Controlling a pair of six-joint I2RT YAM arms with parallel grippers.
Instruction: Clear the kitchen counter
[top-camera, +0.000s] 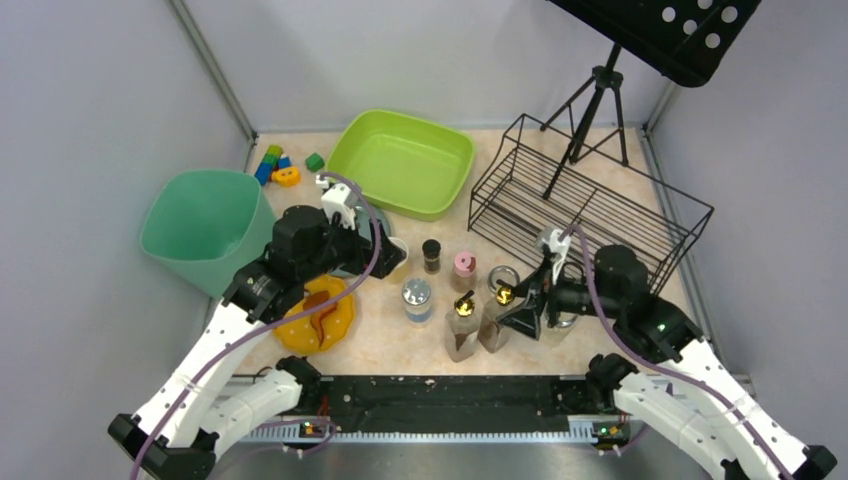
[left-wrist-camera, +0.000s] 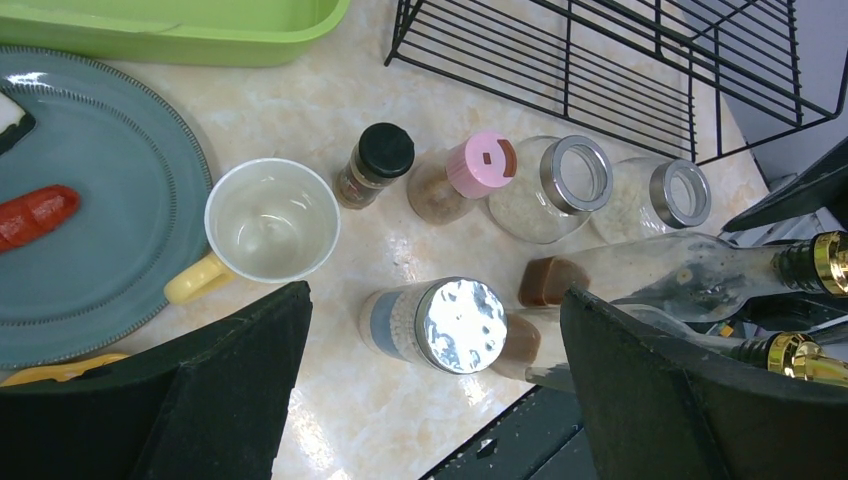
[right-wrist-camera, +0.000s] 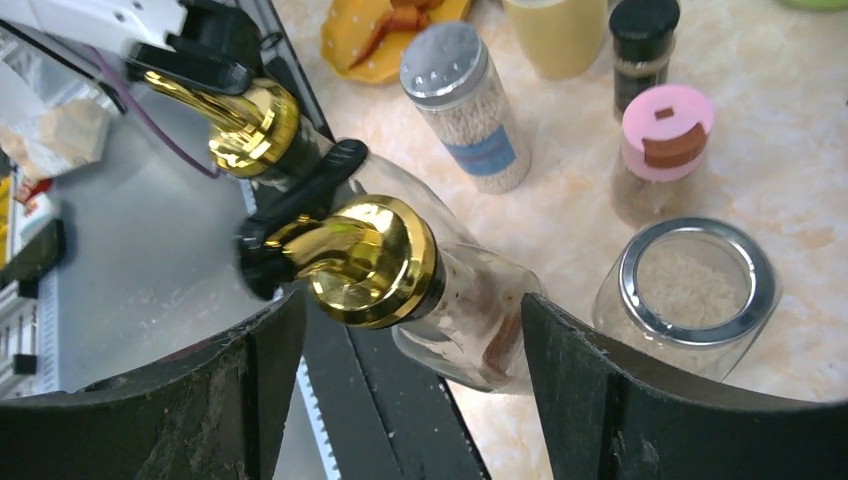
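Note:
The beige kitchen counter (top-camera: 385, 338) holds a silver-lidded shaker (top-camera: 416, 298), a black-lidded spice jar (top-camera: 431, 255), a pink-lidded jar (top-camera: 464, 268), a glass jar (top-camera: 503, 280) and two gold-spouted bottles (top-camera: 462, 325). My left gripper (top-camera: 388, 256) is open above the shaker (left-wrist-camera: 450, 325), near a white mug (left-wrist-camera: 270, 220) and a blue-grey plate (left-wrist-camera: 90, 200). My right gripper (right-wrist-camera: 412, 300) is open, its fingers on either side of one gold-spouted bottle (right-wrist-camera: 460, 320). The other bottle (right-wrist-camera: 250, 125) stands just to the left of it.
A green basin (top-camera: 402, 160) sits at the back, a teal bin (top-camera: 205, 228) at left and a black wire rack (top-camera: 590, 200) at right. An orange plate (top-camera: 318, 315) lies under my left arm. Toy blocks (top-camera: 278, 165) lie in the far left corner. A black rail (top-camera: 440, 395) runs along the front.

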